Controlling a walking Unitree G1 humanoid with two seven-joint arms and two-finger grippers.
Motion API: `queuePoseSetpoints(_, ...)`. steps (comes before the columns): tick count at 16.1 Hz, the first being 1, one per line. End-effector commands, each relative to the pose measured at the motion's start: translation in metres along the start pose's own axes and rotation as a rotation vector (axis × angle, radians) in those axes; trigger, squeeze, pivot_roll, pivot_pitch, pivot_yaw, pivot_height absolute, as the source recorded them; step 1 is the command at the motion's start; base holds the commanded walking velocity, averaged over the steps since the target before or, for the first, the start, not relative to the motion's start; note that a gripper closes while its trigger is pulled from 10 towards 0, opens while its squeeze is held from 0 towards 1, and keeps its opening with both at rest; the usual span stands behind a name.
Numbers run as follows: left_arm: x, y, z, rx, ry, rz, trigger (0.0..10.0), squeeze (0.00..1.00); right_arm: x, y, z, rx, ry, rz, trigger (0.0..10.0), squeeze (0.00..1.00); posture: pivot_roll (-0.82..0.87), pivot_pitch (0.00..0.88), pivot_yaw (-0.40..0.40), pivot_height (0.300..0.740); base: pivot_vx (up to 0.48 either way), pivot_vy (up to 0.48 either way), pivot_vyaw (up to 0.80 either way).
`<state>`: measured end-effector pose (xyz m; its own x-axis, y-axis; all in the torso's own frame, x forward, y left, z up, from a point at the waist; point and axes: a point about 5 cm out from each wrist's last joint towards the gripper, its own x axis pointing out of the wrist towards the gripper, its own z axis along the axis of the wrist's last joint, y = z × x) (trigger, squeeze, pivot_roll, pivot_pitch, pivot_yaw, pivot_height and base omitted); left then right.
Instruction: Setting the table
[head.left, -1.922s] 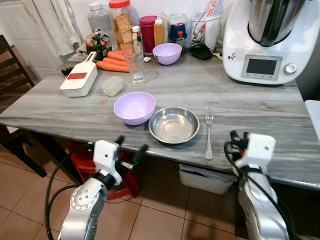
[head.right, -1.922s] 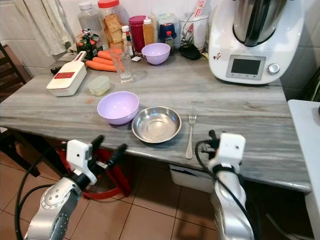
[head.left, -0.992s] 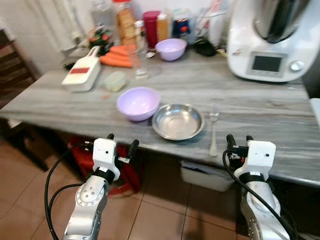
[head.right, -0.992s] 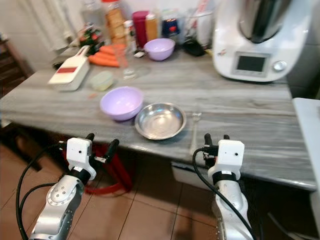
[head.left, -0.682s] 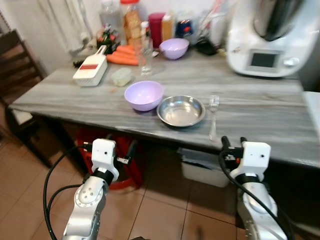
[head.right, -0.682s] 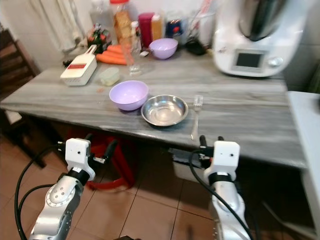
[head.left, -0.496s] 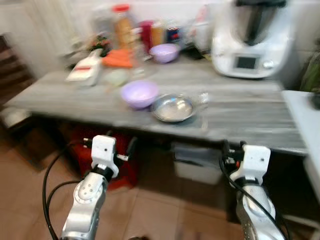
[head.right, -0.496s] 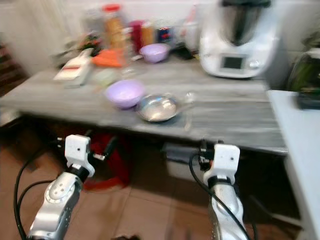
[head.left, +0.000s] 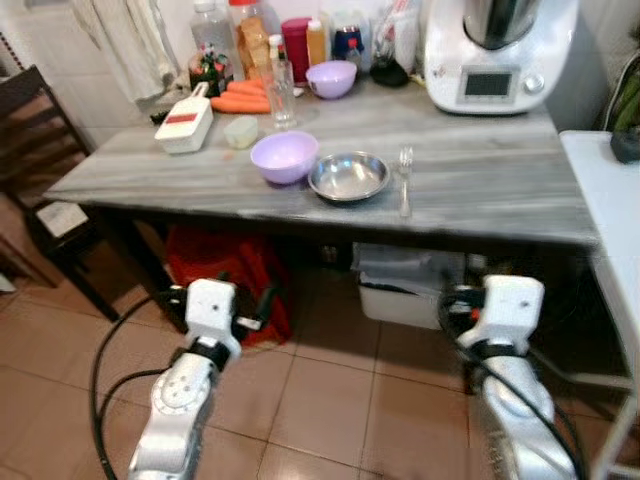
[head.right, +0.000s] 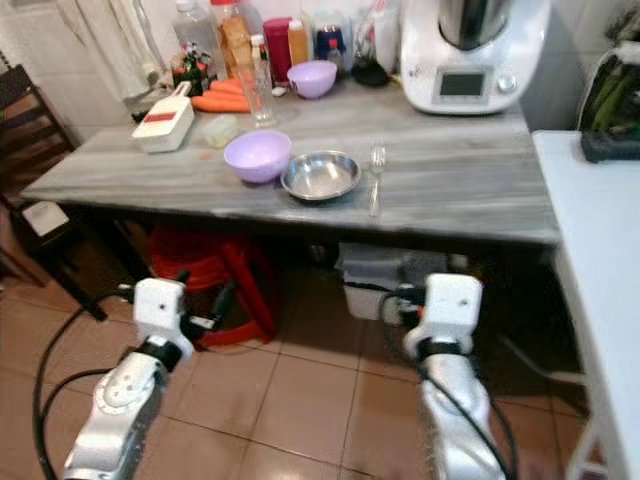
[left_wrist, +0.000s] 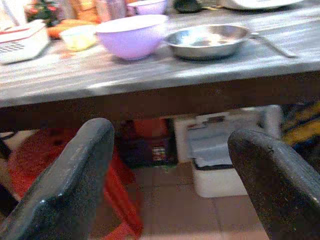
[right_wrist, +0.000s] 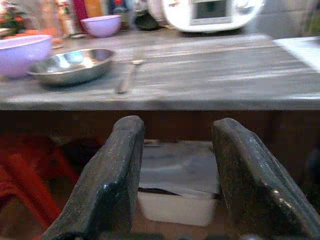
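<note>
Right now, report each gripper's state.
Left gripper: open, holding nothing, in front of the table edge.
Right gripper: open, holding nothing, in front of the table edge.

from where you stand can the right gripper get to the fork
Probably not yet: the right gripper is still in front of the table edge, while the fork lies on top, beside the steel bowl.

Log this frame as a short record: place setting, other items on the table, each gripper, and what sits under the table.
place setting: steel bowl near the table's front edge, fork lying to its right, lilac bowl to its left
further back: second lilac bowl, drinking glass, carrots, white grater, white kitchen machine
left gripper: open, empty, just above table height
right gripper: open, empty, just above table height
under table: red stool, white bin
</note>
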<state>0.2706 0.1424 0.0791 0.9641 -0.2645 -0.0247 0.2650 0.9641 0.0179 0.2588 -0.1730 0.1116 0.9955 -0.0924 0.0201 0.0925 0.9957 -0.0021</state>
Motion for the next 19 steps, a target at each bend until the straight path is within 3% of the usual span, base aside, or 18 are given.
queuePoseSetpoints(1, -0.0023, 0.0089, 0.0008, 0.023, 0.004, 0.018, 10.0, 0.0, 0.0006, 0.0087, -0.0002, 0.024, 0.004, 0.022, 10.0, 0.0, -0.07, 0.01, 0.114, 0.74, -0.266, 0.0, 0.0)
queuePoseSetpoints(7, -0.0011, 0.0078, 0.0013, 0.032, 0.003, 0.006, 10.0, 0.0, 0.0025, 0.0095, -0.0016, 0.028, 0.01, 0.02, 10.0, 0.0, -0.07, 0.011, 0.118, 0.74, -0.284, 0.0, 0.0)
queuePoseSetpoints(12, -0.0013, 0.0049, 0.0078, 0.065, -0.047, -0.064, 10.0, 0.0, 0.0032, 0.0098, -0.0001, 0.035, -0.001, 0.022, 10.0, 0.0, -0.07, 0.009, 0.12, 0.74, 0.0, 0.0, 0.0)
queuePoseSetpoints(19, -0.0015, 0.0013, 0.0076, 0.034, -0.051, -0.096, 10.0, 0.0, 0.0047, 0.0094, -0.0002, 0.032, 0.002, 0.026, 10.0, 0.0, -0.07, 0.007, 0.119, 0.74, 0.0, 0.0, -0.19)
